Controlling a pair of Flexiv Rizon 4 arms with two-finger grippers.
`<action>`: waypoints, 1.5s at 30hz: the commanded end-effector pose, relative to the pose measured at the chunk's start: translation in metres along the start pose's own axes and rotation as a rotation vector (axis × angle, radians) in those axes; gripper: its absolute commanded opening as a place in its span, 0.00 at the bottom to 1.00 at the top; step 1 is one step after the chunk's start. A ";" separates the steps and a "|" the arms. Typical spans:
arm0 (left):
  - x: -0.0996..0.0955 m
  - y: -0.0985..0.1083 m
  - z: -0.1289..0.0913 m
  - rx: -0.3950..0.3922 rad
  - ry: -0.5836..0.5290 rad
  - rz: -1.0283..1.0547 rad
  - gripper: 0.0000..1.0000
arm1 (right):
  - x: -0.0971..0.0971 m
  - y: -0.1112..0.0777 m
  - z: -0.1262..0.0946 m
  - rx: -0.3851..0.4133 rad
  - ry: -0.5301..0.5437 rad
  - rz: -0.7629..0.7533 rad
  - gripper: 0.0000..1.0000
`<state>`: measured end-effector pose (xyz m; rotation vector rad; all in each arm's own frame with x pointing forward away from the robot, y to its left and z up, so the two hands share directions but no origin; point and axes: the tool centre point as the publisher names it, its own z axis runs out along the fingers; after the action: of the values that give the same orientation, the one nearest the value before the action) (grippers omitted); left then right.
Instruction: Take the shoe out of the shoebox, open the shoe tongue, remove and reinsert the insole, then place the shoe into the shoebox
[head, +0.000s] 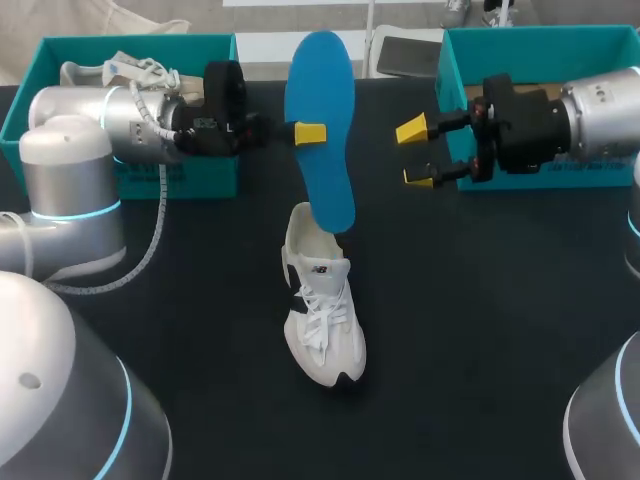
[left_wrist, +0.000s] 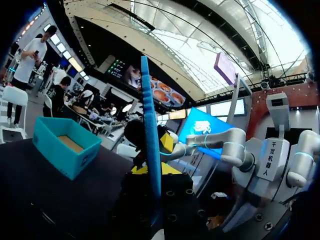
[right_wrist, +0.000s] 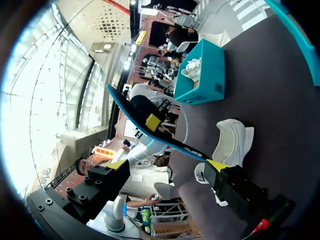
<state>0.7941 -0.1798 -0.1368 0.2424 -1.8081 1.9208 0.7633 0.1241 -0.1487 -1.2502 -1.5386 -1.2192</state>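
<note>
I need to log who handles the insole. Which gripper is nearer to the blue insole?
Left. The left gripper is shut on the blue insole at its middle. The right gripper is open and apart from it, on the insole's other side, not touching.

Holding blue foam insole on end in left gripper above white lace-up sneaker mid-table, right gripper just right; flanking behind: teal cardboard shoeboxes.
</note>
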 end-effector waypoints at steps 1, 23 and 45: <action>-0.001 -0.003 -0.001 -0.055 -0.107 0.783 0.00 | 0.000 0.001 0.002 0.000 -0.001 0.001 1.00; 0.000 -0.004 0.000 -0.058 -0.107 0.794 0.00 | 0.000 0.001 0.002 0.000 -0.001 0.001 1.00; -0.014 0.029 -0.017 -0.318 -0.099 2.155 0.00 | 0.000 0.001 0.002 0.000 -0.001 0.001 1.00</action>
<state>0.7998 -0.1667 -0.1670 -1.4080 -2.4197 2.4335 0.7634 0.1241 -0.1485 -1.2500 -1.5388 -1.2185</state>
